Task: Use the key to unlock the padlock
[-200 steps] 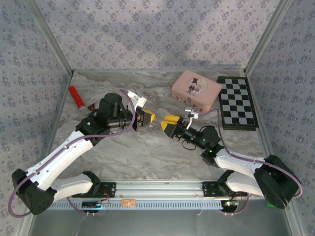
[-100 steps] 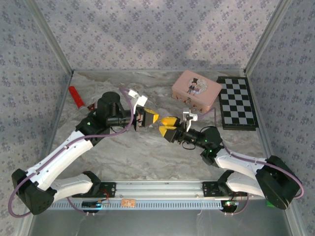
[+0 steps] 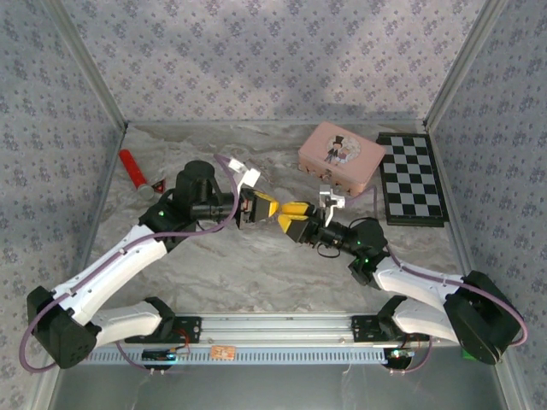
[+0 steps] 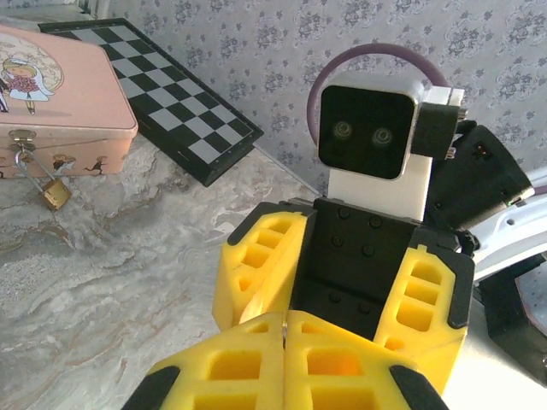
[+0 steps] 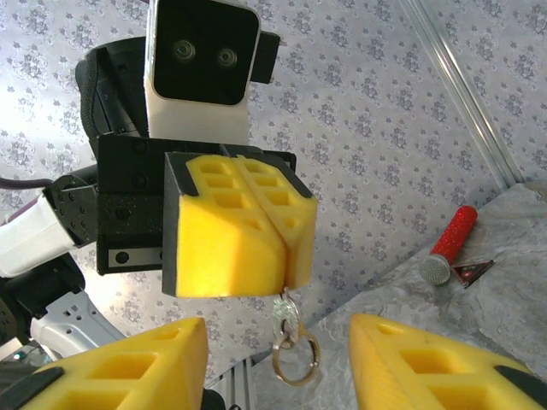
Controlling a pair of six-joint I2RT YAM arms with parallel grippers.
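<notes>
My left gripper (image 3: 267,203) is shut on the small metal key (image 5: 286,310), which hangs below its yellow fingers (image 5: 239,222) with a split ring (image 5: 296,356) dangling from it. My right gripper (image 3: 287,215) faces it tip to tip and is open, its fingers (image 5: 120,367) spread either side of the key without touching it. In the left wrist view my shut left gripper (image 4: 285,323) points into the right gripper's spread fingers (image 4: 256,265). The brass padlock (image 4: 55,193) hangs by its shackle from the clasp of the pink tin (image 4: 60,94), resting on the table.
The pink tin (image 3: 342,155) stands at the back right with a black-and-white chessboard (image 3: 414,179) beside it. A red microphone (image 3: 133,168) lies at the back left near the wall. The marble tabletop (image 3: 256,265) is bare in front of the grippers.
My left gripper has moved right with the key, and the right gripper has edged toward it, so the two tips now meet with the key between the right gripper's open fingers.
</notes>
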